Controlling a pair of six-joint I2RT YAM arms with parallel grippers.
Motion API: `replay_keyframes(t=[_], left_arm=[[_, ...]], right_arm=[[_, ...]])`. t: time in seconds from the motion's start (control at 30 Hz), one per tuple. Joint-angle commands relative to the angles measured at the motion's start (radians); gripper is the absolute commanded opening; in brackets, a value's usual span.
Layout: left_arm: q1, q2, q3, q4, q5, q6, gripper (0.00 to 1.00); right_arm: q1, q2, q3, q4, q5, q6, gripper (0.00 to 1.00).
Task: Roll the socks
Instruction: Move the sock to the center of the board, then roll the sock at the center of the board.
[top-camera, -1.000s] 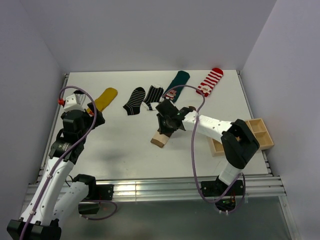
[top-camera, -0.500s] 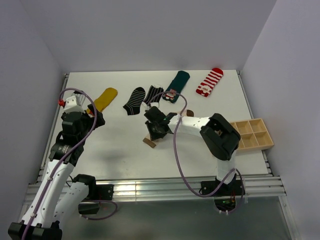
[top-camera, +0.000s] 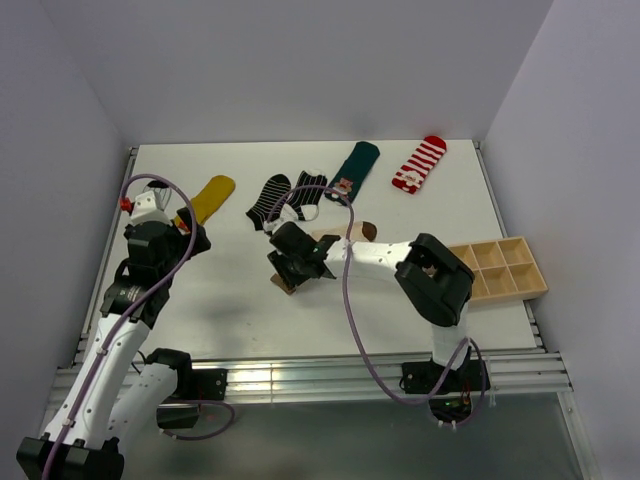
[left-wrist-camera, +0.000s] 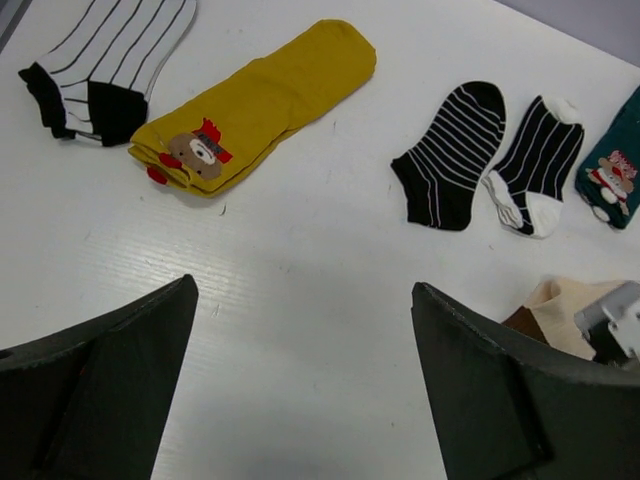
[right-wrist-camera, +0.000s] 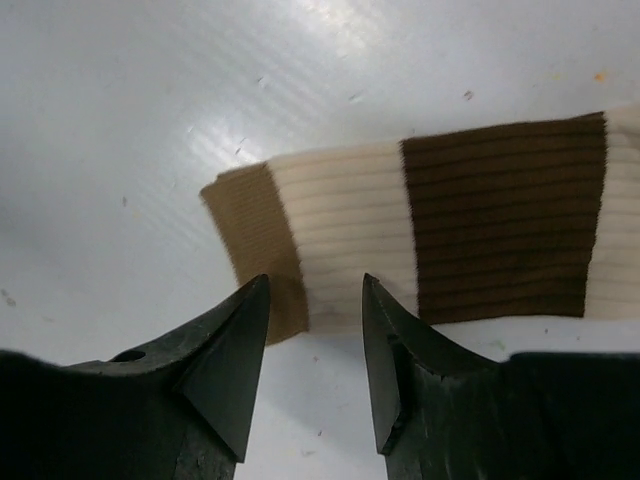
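In the right wrist view, a cream sock with brown bands (right-wrist-camera: 440, 230) lies flat on the white table. Its tan cuff end (right-wrist-camera: 255, 240) is just beyond my right gripper (right-wrist-camera: 315, 282), whose jaws stand open over the sock's near edge, clamping nothing. From above, that gripper (top-camera: 290, 270) is at the table's middle, with the sock's far end (top-camera: 357, 232) showing behind the arm. My left gripper (left-wrist-camera: 303, 290) hangs wide open over bare table, left of the socks. A yellow sock (left-wrist-camera: 255, 105) and two black socks with white lines (left-wrist-camera: 455, 150) (left-wrist-camera: 540, 150) lie ahead of it.
A teal sock (top-camera: 355, 162) and a red-and-white striped sock (top-camera: 420, 163) lie at the back of the table. A white sock with thin dark lines (left-wrist-camera: 110, 55) lies far left. A wooden compartment tray (top-camera: 500, 268) sits at the right edge.
My right arm has swung left across the table, drawing the cream-and-brown sock with it. Its jaws have parted, and the sock end now lies on the table. The left arm has stayed still.
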Motion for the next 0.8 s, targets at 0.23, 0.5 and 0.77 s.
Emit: replay_keyframes(t=[0.23, 0.5, 0.77], left_arm=[[0.006, 0.012, 0.025, -0.011, -0.064, -0.004, 0.94], [0.015, 0.023, 0.026, -0.012, -0.054, -0.003, 0.93], [0.018, 0.018, 0.025, -0.009, -0.040, -0.001, 0.93]], right_arm=[[0.168, -0.048, -0.075, 0.096, 0.201, -0.177, 0.48], [0.187, 0.023, -0.059, 0.091, 0.305, -0.188, 0.44], [0.204, 0.053, -0.076, 0.090, 0.337, -0.209, 0.43]])
